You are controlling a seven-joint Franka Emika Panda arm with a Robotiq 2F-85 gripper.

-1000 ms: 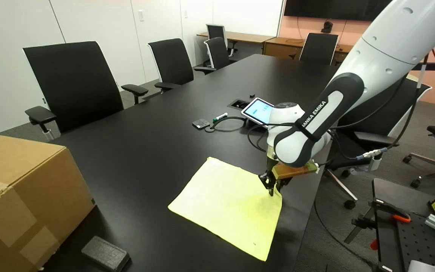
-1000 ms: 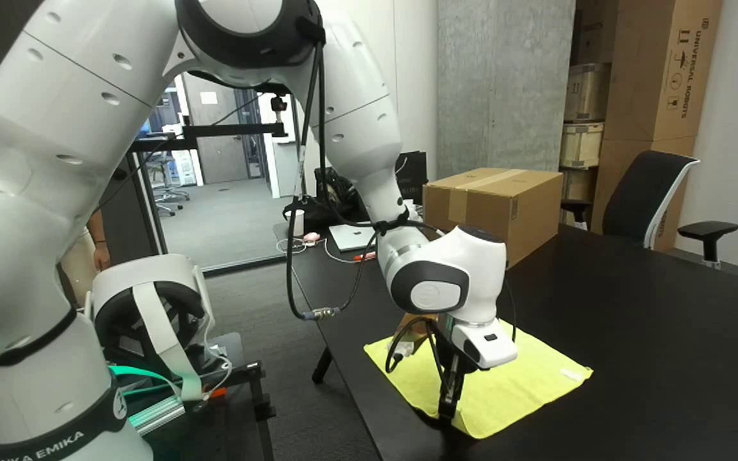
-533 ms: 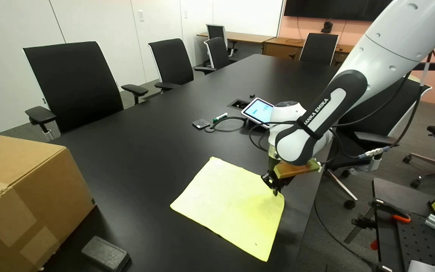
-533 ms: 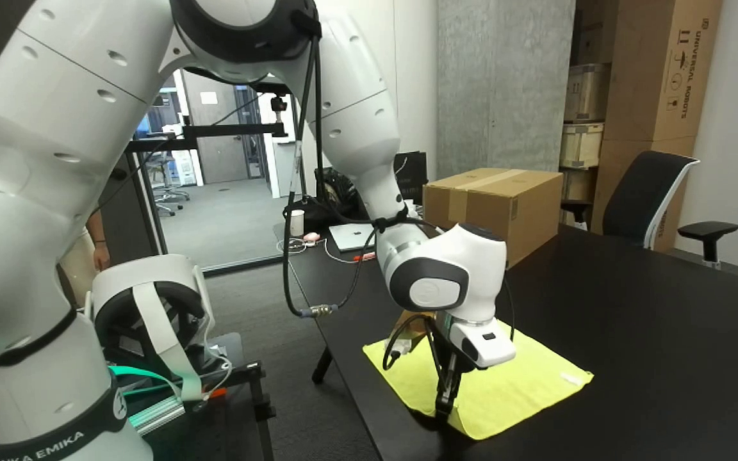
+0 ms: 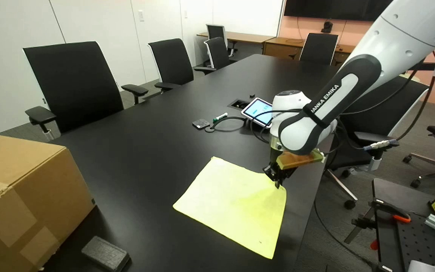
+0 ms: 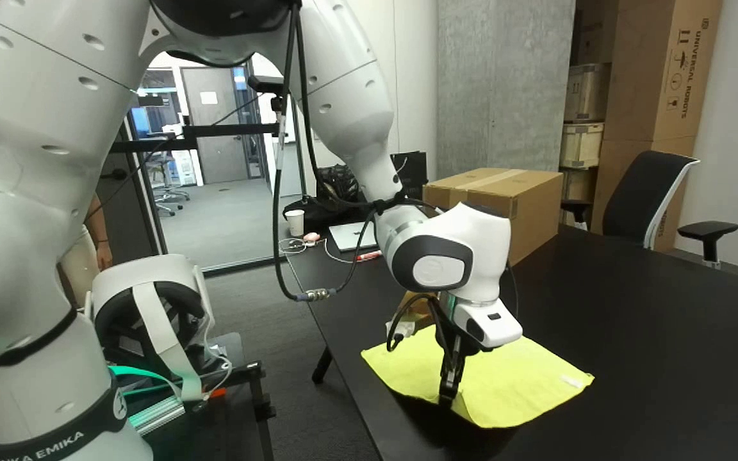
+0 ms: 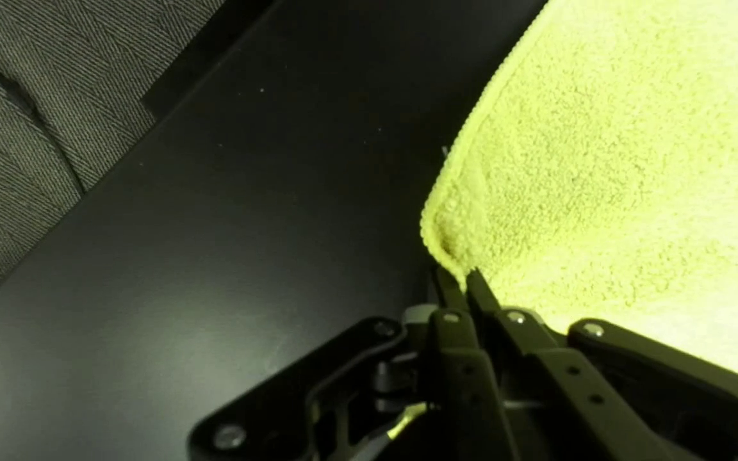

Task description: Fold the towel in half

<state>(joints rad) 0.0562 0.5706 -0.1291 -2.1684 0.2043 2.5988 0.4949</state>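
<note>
I pinch the yellow towel (image 7: pixel 599 160) by its edge in my pincer (image 7: pixel 466 282) — most lies on the black tabletop (image 7: pixel 247 192).

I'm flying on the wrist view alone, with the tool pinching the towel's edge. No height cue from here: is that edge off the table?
Observer: It looks raised. In an exterior view the towel slopes up from the table to the tool.
Operator: What about the far part of the towel, outside my picture?
Observer: It lies spread out, not folded over, in an exterior view.
Operator: Anything bulky on the tabletop that I'm missing?
Observer: Yes, a cardboard box stands there, apart from the towel.
</note>
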